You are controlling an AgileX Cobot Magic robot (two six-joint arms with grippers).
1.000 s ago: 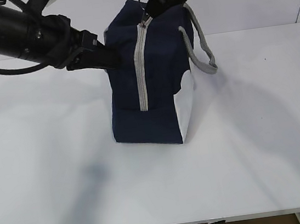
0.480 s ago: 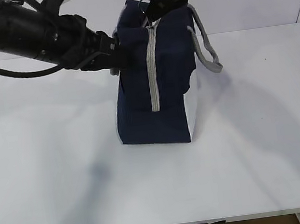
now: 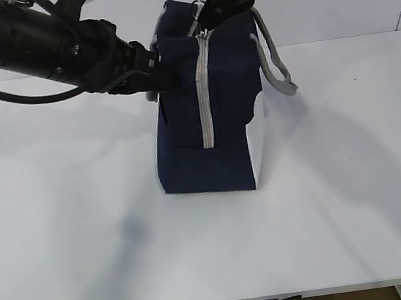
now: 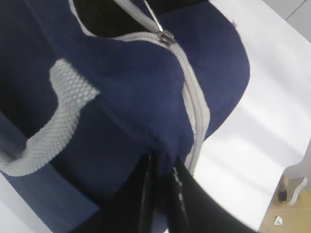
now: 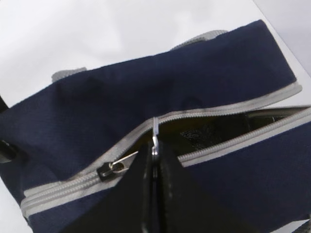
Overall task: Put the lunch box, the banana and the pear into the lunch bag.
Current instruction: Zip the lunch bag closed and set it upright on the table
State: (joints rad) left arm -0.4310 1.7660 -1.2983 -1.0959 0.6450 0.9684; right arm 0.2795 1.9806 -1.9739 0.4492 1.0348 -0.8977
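Right wrist view: my right end effector (image 5: pixel 153 158) pinches the ring pull (image 5: pixel 155 136) of the tall navy-blue fabric lunch bag (image 3: pixel 205 97), upright mid-worktop (image 3: pixel 85 232). Left end effector (image 4: pixel 160 167) clamps bag fabric. Recommend steady bracing, pulling along the grey zipper (image 3: pixel 204 90).

Lunch bag (image 3: pixel 207 112) stands upright mid-counter (image 3: pixel 71 233). Left tool (image 3: pixel 160 77) at bag's left upper side; right tool (image 3: pixel 202 22) above, at zipper top.
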